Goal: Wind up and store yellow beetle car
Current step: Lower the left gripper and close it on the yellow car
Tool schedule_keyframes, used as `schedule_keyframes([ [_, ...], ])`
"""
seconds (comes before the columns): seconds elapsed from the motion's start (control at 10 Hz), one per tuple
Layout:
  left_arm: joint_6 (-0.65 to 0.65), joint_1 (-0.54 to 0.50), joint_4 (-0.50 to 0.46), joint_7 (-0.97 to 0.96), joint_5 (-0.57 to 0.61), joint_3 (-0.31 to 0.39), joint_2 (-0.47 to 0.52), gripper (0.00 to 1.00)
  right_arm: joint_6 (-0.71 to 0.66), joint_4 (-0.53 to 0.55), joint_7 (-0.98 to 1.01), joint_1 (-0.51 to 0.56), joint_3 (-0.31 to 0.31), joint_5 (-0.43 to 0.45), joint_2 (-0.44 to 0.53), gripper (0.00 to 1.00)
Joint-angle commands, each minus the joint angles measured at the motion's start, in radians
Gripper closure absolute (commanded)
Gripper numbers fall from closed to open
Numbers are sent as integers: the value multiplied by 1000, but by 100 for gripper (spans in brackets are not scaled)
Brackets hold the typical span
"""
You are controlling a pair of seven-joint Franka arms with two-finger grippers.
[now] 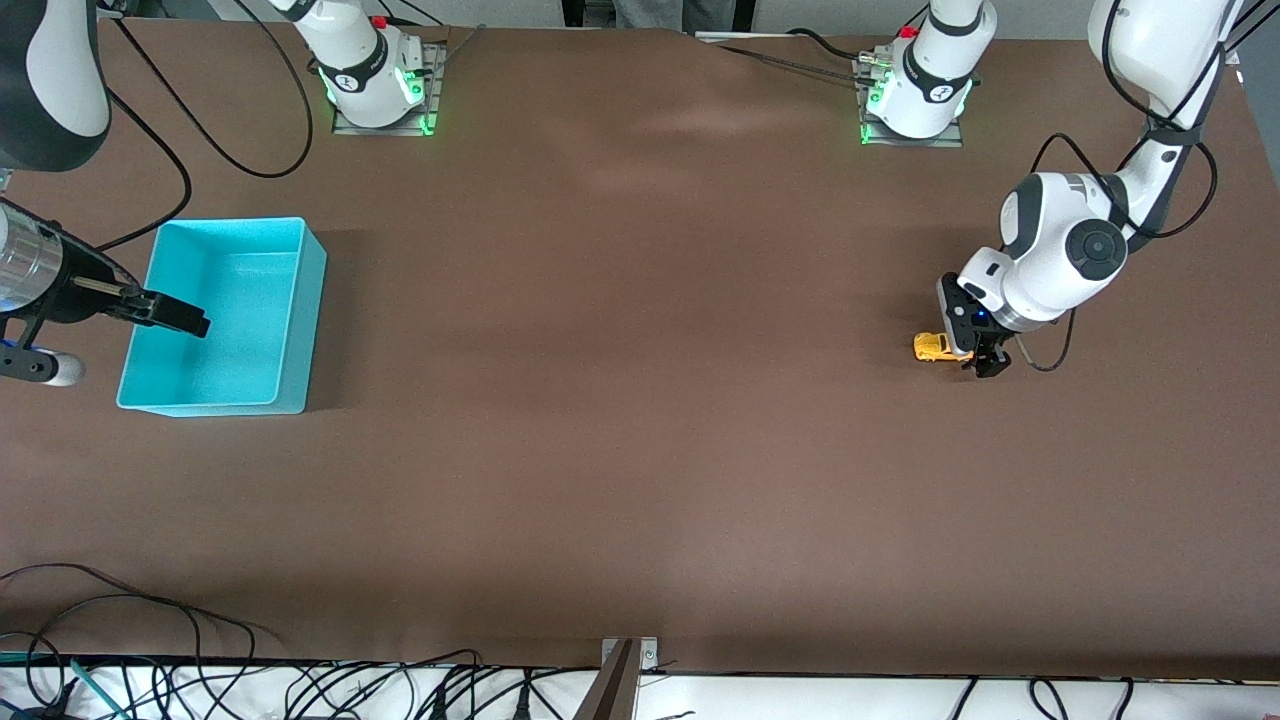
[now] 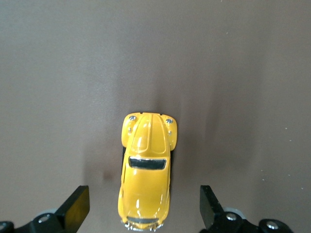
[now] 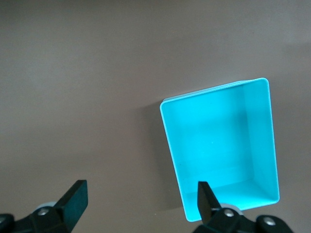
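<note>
The yellow beetle car (image 1: 932, 347) stands on its wheels on the brown table toward the left arm's end. My left gripper (image 1: 985, 360) hangs low at the car's rear end. In the left wrist view the car (image 2: 146, 170) has its rear between the two open fingers (image 2: 77, 204), with a clear gap on each side, and the left gripper (image 2: 143, 196) touches nothing. My right gripper (image 1: 180, 318) stands open and empty over the edge of the turquoise bin (image 1: 300, 330). The right wrist view shows one finger of the right gripper (image 3: 141, 194) above bare table and the other above the bin (image 3: 262, 136).
The bin holds nothing that I can see and sits toward the right arm's end of the table. Both arm bases (image 1: 375, 75) (image 1: 915, 90) stand along the edge farthest from the front camera. Cables (image 1: 300, 690) lie along the nearest edge.
</note>
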State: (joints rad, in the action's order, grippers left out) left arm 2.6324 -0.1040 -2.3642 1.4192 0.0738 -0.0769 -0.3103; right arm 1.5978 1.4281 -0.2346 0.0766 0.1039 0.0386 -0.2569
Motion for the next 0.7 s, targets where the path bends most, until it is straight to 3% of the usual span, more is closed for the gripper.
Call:
schedule_keyframes([
  [0.0, 23, 7, 8, 15, 27, 2, -33, 2, -18, -20, -14, -3, 0, 12, -7, 0],
  [0.1, 21, 7, 8, 17, 29, 0, -32, 10, -18, -20, -14, -1, 0, 14, -8, 0],
  [0.2, 23, 7, 8, 18, 29, 0, -30, 27, -18, -20, -14, -1, 0, 14, -7, 0],
  [0.3, 21, 17, 8, 58, 29, 0, -29, 51, -18, -20, -14, -3, 0, 12, -7, 0],
  [0.4, 21, 17, 11, 108, 27, 0, -29, 61, -18, -20, -14, -1, 0, 12, -8, 0],
  [0.5, 23, 15, 11, 116, 27, 0, -29, 63, -18, -20, -14, -1, 0, 12, -8, 0],
  [0.6, 23, 15, 11, 116, 27, 2, -29, 72, -16, -20, -15, -1, 0, 12, -8, 0],
])
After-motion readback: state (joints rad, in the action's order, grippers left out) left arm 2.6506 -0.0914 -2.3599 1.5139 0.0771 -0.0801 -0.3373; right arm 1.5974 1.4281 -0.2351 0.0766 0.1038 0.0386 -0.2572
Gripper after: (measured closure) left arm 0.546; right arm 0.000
